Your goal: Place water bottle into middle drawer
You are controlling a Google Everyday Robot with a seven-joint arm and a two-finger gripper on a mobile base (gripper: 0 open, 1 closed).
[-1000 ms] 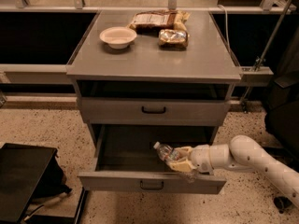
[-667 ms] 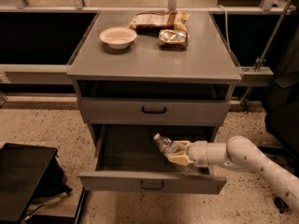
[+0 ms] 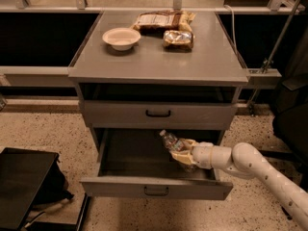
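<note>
The water bottle [image 3: 170, 140] is a small clear crinkled bottle with a white cap, tilted with the cap up and to the left. My gripper [image 3: 182, 152] is shut on its lower end and holds it inside the open middle drawer [image 3: 154, 188], at the right side, above the drawer floor. The white arm [image 3: 250, 165] reaches in from the lower right. The bottle's base shows below the fingers.
The upper drawer [image 3: 158, 113] is shut. On the cabinet top [image 3: 159, 61] stand a white bowl [image 3: 121, 37] and two shiny snack packets [image 3: 163, 20], [image 3: 178, 38]. A black case [image 3: 24, 186] lies on the floor at the lower left.
My gripper has moved left and further into the drawer with the bottle in it. The bottle stays tilted with its cap up-left.
</note>
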